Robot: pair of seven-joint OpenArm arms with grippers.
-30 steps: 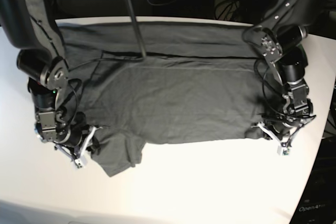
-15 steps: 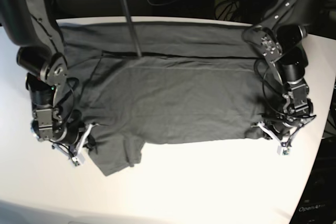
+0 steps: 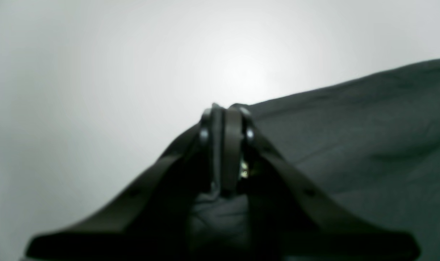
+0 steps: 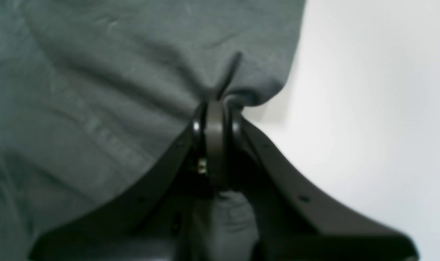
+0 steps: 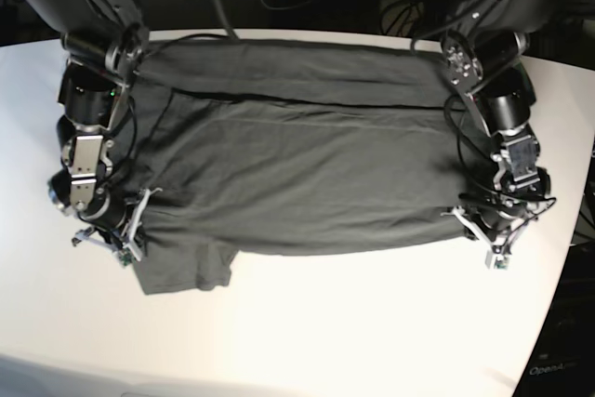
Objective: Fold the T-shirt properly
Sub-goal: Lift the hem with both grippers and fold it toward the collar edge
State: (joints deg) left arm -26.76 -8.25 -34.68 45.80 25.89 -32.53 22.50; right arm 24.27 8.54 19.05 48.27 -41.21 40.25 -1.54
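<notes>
The dark grey T-shirt [image 5: 297, 174] lies spread across the white table [image 5: 372, 323], partly folded lengthwise. My left gripper [image 5: 491, 246] is pinched tight on its near hem corner, cloth caught between the jaws. My right gripper [image 5: 123, 241] is clamped on the fabric by the sleeve.

T-shirt [image 5: 307, 174] was soft matt cloth, wrinkly; table [image 5: 372, 323] was smooth white, slightly glossy; right gripper [image 4: 216, 108] fingers [image 4: 214, 145] looked smooth dark plastic, semi-matt.
</notes>
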